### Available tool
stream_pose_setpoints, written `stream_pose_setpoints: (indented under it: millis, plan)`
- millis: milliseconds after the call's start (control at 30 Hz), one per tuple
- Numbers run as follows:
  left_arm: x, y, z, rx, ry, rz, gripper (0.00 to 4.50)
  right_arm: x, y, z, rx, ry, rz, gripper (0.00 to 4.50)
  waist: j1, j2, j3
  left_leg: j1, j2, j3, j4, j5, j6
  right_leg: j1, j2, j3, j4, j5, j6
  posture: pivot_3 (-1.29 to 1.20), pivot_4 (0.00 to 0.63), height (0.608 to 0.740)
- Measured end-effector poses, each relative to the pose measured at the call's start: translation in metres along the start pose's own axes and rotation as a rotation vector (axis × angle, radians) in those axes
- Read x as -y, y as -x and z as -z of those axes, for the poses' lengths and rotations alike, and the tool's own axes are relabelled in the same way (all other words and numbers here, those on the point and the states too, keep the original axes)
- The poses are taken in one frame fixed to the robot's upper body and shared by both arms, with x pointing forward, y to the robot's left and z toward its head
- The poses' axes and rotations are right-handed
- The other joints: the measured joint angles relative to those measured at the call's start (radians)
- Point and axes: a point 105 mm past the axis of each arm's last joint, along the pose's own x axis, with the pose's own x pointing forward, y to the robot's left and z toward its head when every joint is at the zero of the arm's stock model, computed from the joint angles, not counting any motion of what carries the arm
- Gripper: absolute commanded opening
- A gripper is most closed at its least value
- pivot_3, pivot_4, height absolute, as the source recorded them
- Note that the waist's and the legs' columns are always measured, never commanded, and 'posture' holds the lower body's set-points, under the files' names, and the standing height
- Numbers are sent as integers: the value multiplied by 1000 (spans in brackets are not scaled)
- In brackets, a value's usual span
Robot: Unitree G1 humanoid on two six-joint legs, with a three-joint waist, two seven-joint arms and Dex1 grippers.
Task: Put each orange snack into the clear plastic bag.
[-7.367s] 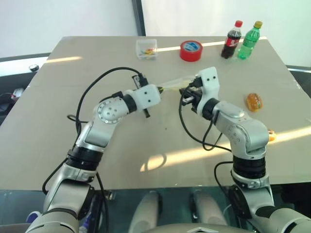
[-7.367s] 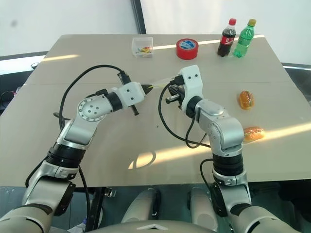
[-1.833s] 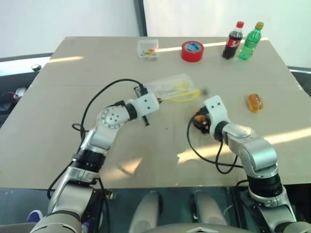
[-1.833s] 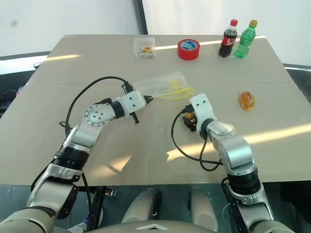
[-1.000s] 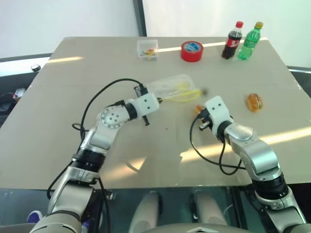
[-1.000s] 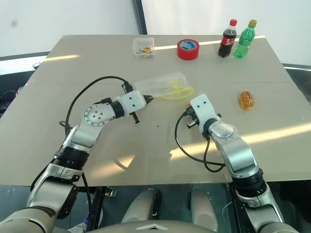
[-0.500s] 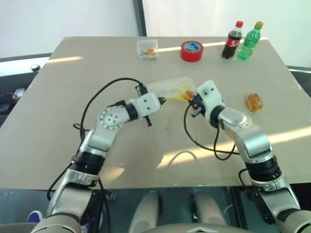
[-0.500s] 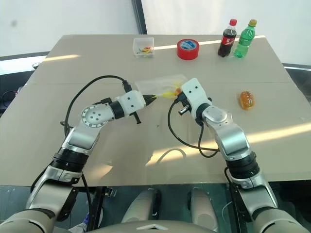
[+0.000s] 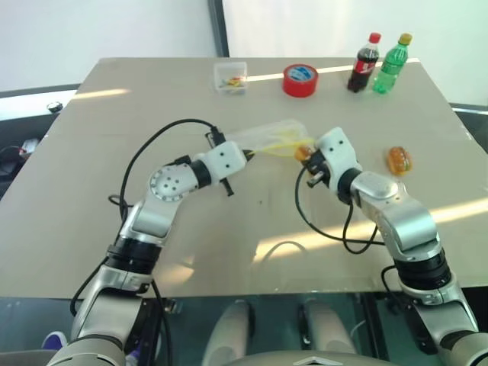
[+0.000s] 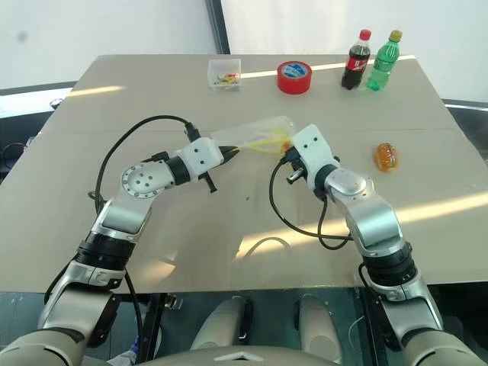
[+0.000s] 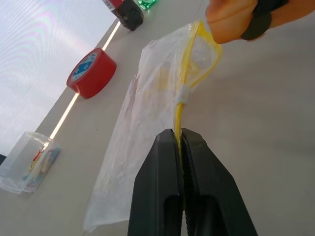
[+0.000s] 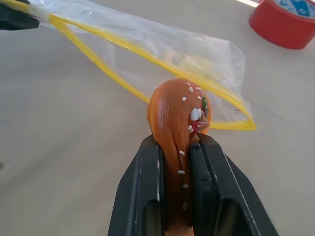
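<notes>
Right arm has come down closer to the counter (image 9: 91, 229) since earlier: it was higher then, now its claw (image 12: 174, 147) sits at the mouth of the clear zip bag (image 10: 255, 131) with a snack in it. Bag has barely shifted.

Right claw is pinching one orange snack (image 12: 178, 128), a sesame-topped bun-like piece, squeezed narrow between the two fingers. It hangs just short of the yellow zip strip (image 12: 147, 56), not inside yet.

Left claw (image 11: 179, 142) is pressed together on that yellow strip at one end, lifting that edge off the counter. In the left wrist view the strip loops apart into an opening near the snack, so the mouth looks partly open.

Second orange snack (image 9: 399, 160) lies on the counter off to the robot's right, well apart from the bag, untouched.

Red tape roll (image 9: 300, 79), small clear box (image 9: 231, 77), cola bottle (image 9: 364, 62) and green bottle (image 9: 392, 62) sit along the far edge, out of the way.

Step in hand, as I read it: inserting snack one. Next move needs the right claw to push through the gap between the two yellow lips, not over the top one, then let go while the left keeps the edge raised. Mouth is floppy and narrow, snack could snag the lip and fold it shut
</notes>
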Motion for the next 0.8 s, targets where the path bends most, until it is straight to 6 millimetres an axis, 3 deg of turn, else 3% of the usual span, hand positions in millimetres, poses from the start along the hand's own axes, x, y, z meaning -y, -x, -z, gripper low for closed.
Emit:
stream_pose_setpoints:
  millis: [233,433,667,800]
  plan:
    - [12,4,-10,59,-22,58,0,-2,-14,1,10,-8,-17,525,-1,0,0,0,0,0,0,0,0,0,0,0,0,0,0,0,150,740]
    - [29,15,-11,100,-64,174,0,-6,-25,-11,83,85,-53,525,-1,0,0,0,0,1,0,0,0,0,0,0,0,0,0,0,150,740]
    - [33,27,6,53,-97,230,0,-14,-28,-20,186,199,-120,525,-1,0,0,0,0,1,0,0,0,0,0,0,0,0,0,0,150,740]
    - [33,30,13,30,-94,248,0,-11,-26,-30,257,76,-142,525,-1,0,0,0,1,0,0,0,0,0,0,0,0,0,0,0,150,740]
